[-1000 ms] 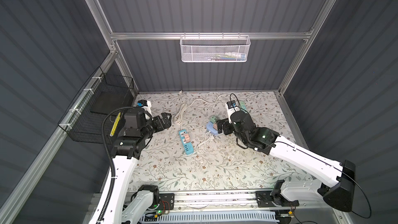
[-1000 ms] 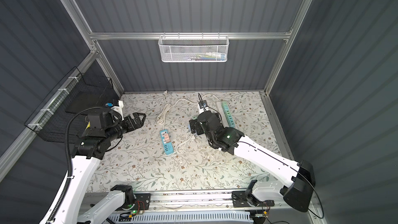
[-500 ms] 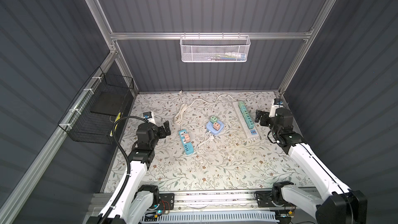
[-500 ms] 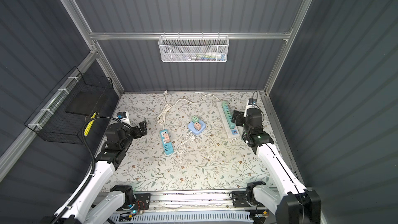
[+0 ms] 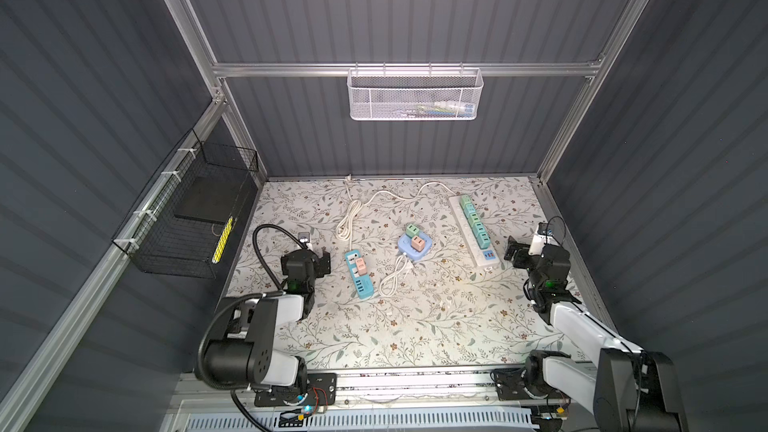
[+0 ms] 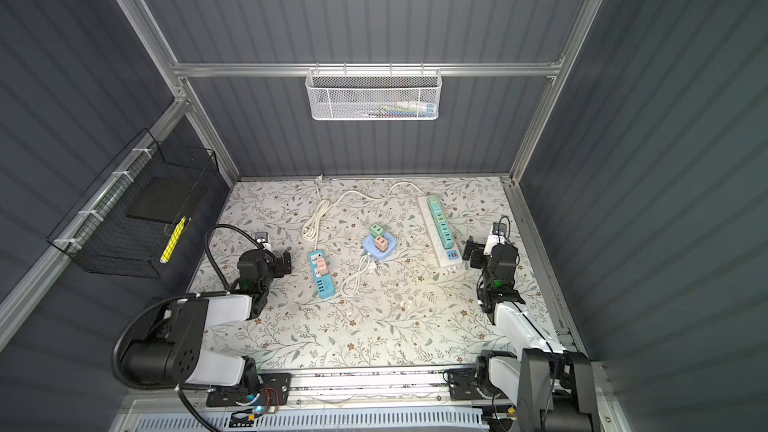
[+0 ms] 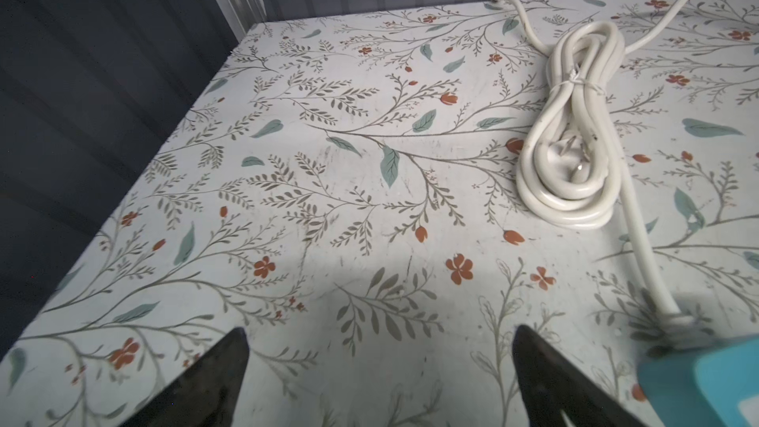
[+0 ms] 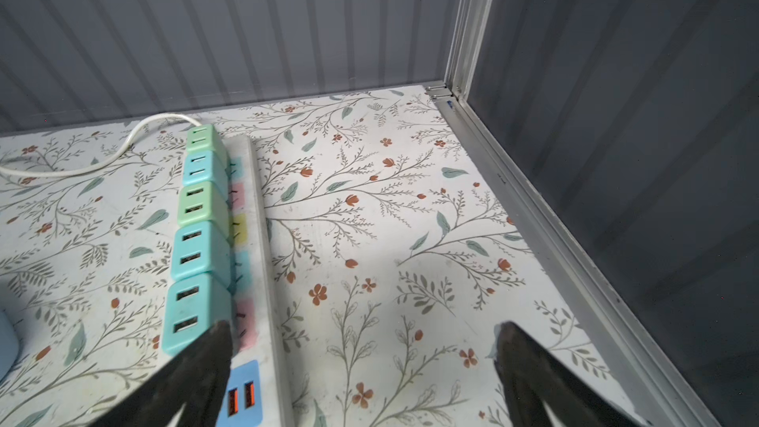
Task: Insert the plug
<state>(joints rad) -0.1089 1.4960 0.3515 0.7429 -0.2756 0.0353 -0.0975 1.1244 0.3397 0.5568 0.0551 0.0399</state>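
A pink cube plug (image 5: 361, 266) sits on the small blue power strip (image 5: 360, 280). On the pale blue square hub (image 5: 411, 249) at mid-table sit a green plug (image 5: 411, 229) and a pink plug (image 5: 418, 243). A long white strip (image 5: 478, 238) carries several green and blue plugs (image 8: 197, 248). My left gripper (image 5: 322, 261) (image 7: 380, 329) hovers open and empty left of the blue strip (image 7: 706, 384). Beside the white strip's near end (image 8: 263, 363) my right gripper (image 5: 515, 251) (image 8: 363, 324) stands open, holding nothing.
A bundled white cord (image 5: 349, 222) (image 7: 575, 137) lies at the back, its lead running to the rear wall. The hub's thin white cable (image 5: 390, 280) loops near the blue strip. A black wire basket (image 5: 187, 218) hangs on the left wall and a white mesh basket (image 5: 415, 93) on the rear rail.
The right arm has pulled back from the hub to the right edge, beside the white strip. The left arm has folded down and back, with its gripper low beside the blue strip.
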